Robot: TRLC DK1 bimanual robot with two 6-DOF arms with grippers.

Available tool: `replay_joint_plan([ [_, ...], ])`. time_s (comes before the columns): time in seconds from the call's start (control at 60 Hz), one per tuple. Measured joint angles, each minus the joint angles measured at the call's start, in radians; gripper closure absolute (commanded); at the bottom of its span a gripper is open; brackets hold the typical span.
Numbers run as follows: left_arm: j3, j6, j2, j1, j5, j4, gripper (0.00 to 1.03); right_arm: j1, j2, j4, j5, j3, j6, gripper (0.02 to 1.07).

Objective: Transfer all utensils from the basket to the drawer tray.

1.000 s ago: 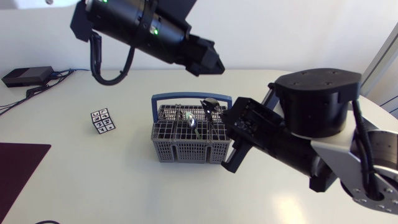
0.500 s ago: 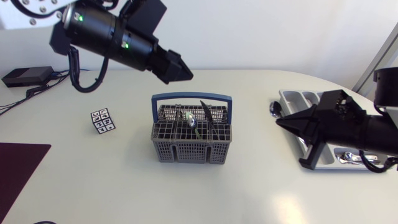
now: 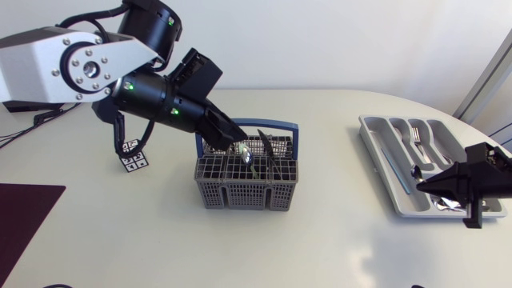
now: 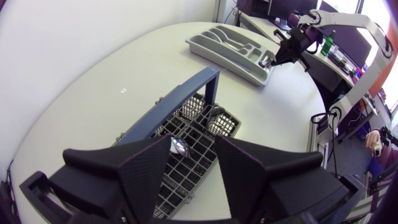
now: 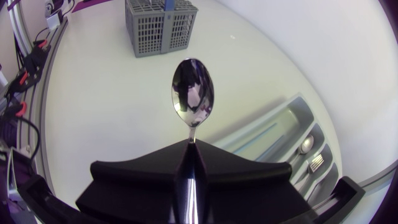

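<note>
The right gripper point(image 5: 193, 146) is clamped on the handle of a spoon point(image 5: 193, 93), bowl standing out ahead of the fingers, over the front end of the grey drawer tray point(image 3: 372, 132) at the table's right side. In the head view the spoon's bowl shows at the tips of the black fingers, and the arm behind the gripper is cut off at the frame's edge. The gripper covers part of the tray's front compartments, where some cutlery point(image 3: 450, 205) shows only in part; forks point(image 3: 416, 136) lie in a compartment farther back. Near the table's middle, the left gripper point(image 4: 193, 149) hangs with fingers spread over the grey basket point(image 3: 240, 192), close by its blue handle point(image 3: 276, 126), gripping nothing. From above, the arm hides the basket's back left corner and the handle's left end. A second spoon point(image 3: 245, 152) and a dark utensil point(image 3: 268, 148) stand in the basket; what kind the dark one is cannot be made out. A marked cube point(image 3: 133, 158) sits left of the basket, partly behind the left arm's cable. A dark mat point(image 3: 24, 212) is cut off at the front left. Bare tabletop point(image 3: 336, 216) stretches between basket and tray, which are well apart, and the tray lies close to the table's curved right edge.
</note>
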Motion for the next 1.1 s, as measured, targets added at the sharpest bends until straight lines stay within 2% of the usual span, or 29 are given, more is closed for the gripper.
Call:
replay_joint_plan([
  [0.167,-0.045,0.003,0.0,-0.013,0.0,0.047,0.52,-0.126,0.233,-0.134,0.109,0.226,-0.234,0.98],
  [0.283,-0.095,0.006,0.0,-0.03,0.0,0.091,0.52,-0.175,0.36,-0.14,0.193,0.337,-0.322,0.97],
  [0.5,-0.156,0.008,0.0,-0.044,0.011,0.19,0.52,-0.197,0.461,-0.067,0.282,0.396,-0.358,0.95],
  [0.6,-0.182,0.008,0.0,-0.064,0.012,0.24,0.52,-0.195,0.478,-0.049,0.332,0.397,-0.365,0.81],
  [0.7,-0.212,0.008,0.0,-0.083,0.019,0.298,0.52,-0.194,0.483,-0.018,0.349,0.397,-0.368,0.47],
  [0.783,-0.237,0.008,0.0,-0.092,0.019,0.334,0.52,-0.194,0.483,-0.015,0.348,0.397,-0.368,0.28],
  [0.867,-0.264,0.008,0.002,-0.098,0.019,0.385,0.52,-0.194,0.478,0.0,0.336,0.39,-0.367,0.22],
  [1.1,-0.303,0.009,0.034,-0.101,0.019,0.512,0.51,-0.194,0.378,0.018,0.299,0.267,-0.368,0.2],
])
